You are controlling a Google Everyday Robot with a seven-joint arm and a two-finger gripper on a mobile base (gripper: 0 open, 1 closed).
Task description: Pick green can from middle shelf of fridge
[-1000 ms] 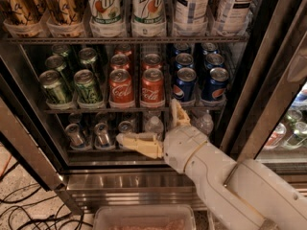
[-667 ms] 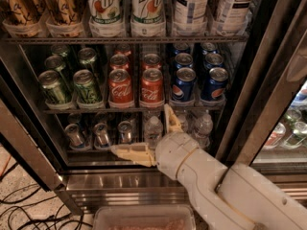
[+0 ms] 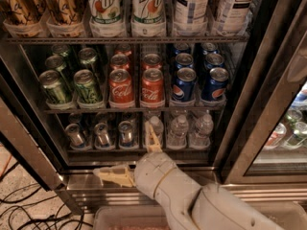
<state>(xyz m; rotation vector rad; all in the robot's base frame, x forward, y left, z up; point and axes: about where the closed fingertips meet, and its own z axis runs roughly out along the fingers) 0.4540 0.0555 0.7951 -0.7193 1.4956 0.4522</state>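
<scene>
With the gripper [image 3: 123,150] spread wide and empty at six o'clock, under the middle shelf [image 3: 134,110], the green can [image 3: 88,86] at ten o'clock could be missed and the neighbouring Coke can [image 3: 121,87] toppled.

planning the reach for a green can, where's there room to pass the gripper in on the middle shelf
Only the dark gap above the can tops, under the rack of 7up cans. The middle shelf is packed side to side: green cans, red cans, blue cans. The gripper, open, sits below by the steel sill.
</scene>
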